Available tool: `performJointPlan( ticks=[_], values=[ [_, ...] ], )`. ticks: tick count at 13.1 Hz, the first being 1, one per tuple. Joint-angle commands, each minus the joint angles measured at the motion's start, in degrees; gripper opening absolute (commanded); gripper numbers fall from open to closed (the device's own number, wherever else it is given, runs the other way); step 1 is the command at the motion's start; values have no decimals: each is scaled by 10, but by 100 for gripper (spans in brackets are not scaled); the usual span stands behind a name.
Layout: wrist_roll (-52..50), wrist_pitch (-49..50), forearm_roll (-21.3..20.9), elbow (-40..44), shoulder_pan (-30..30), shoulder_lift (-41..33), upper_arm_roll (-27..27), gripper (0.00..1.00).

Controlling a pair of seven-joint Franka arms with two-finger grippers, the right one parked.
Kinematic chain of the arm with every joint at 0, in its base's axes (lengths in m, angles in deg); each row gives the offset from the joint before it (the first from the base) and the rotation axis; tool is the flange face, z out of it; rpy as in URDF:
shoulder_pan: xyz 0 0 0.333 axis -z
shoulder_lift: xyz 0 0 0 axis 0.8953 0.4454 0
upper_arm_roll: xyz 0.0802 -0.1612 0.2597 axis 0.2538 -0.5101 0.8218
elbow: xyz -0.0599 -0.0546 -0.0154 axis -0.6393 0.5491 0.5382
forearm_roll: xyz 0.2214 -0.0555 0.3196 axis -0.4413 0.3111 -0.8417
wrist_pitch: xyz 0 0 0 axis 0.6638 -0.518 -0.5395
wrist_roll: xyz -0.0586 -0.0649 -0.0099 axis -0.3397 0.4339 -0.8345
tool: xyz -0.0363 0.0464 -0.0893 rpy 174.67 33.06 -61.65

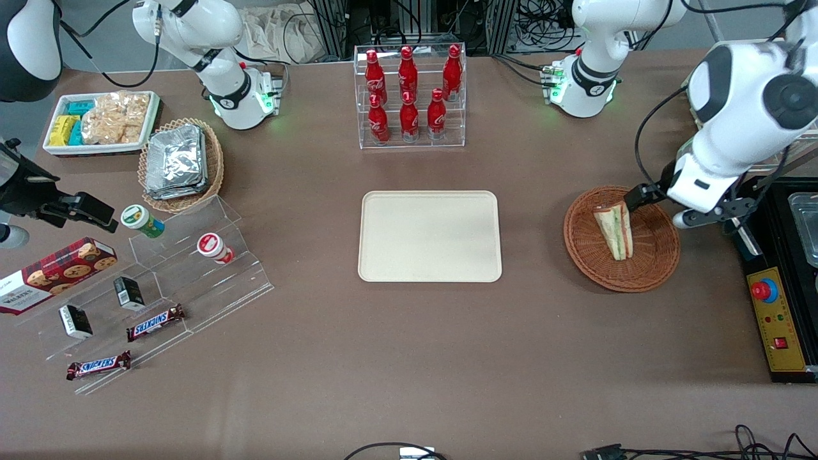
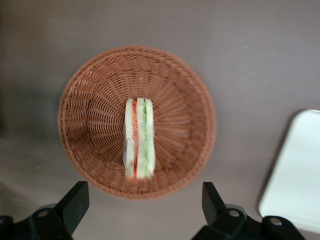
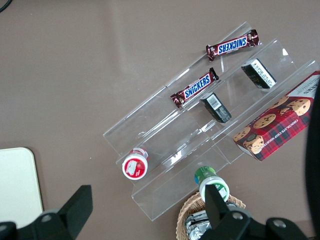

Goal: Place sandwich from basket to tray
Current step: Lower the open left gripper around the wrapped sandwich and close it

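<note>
The gripper (image 2: 141, 202) is hovering over the basket (image 1: 652, 268), at the working arm's end of the table, with its fingers (image 2: 75, 202) spread wide and holding nothing. In the wrist view the sandwich (image 2: 139, 138) is lying straight ahead of the gap between the fingers, centred in the basket and standing on edge, its bread and red and green layers running along the line that leads away from the hand. That long axis is crossing the line between the two fingertips squarely, so the jaws are probably already set to close across the thin faces once the hand drops; it looks as if little turning is needed. One sandwich is sitting in one basket. The tray (image 1: 429, 236) is lying bare at the middle of the table, well apart from the basket, toward the parked arm. Farther from the front camera, six red bottles (image 1: 409, 89) are standing in a clear rack, three on each of two tiers.
</note>
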Motion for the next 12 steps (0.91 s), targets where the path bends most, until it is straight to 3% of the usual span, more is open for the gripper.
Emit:
performJointPlan(
  ticks=[1, 6, 12],
  values=[
    [-6, -96, -6, -68, -2, 17, 8, 100],
    [-6, -249, -7, -138, -2, 83, 14, 100],
    [-8, -301, -7, -142, -1, 130, 16, 95]
  ],
)
